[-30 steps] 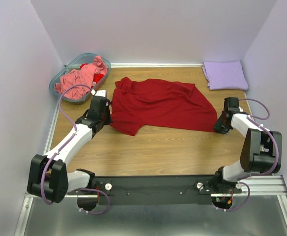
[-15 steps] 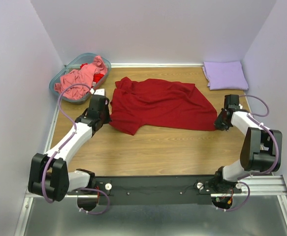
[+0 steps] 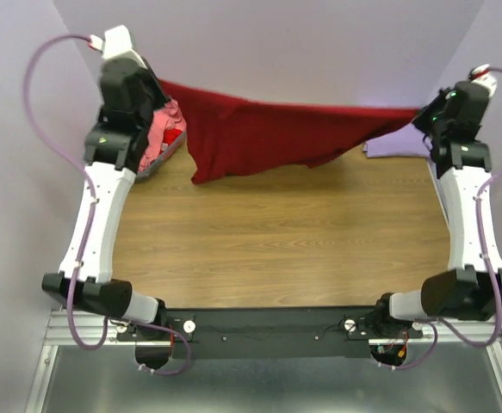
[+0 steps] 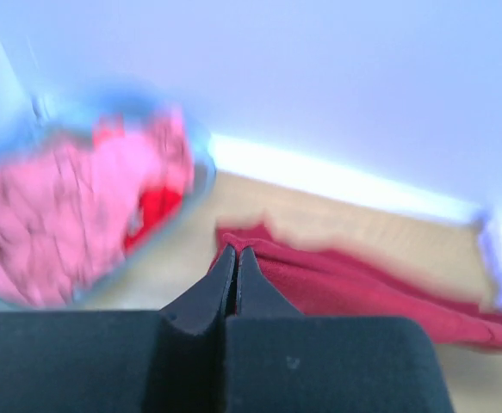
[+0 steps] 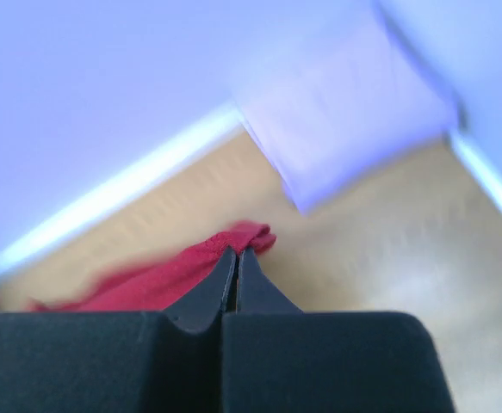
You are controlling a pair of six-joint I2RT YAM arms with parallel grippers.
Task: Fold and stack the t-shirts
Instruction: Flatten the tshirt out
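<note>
Near: wooden tabletop, open room to lay cloth | Mid: left end effector and right end effector each pinch an edge of the dark red cloth t-shirt, stretched aloft between them, likely to spread it flat | Far: folded lavender t-shirt right, translucent teal plastic basket left, near its ends.

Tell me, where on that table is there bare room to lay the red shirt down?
The broad bare wood in front of the hanging dark red t-shirt, down to the black base rail, is free. Crowded: the far left corner with the teal basket, the far right with the folded lavender t-shirt.
</note>
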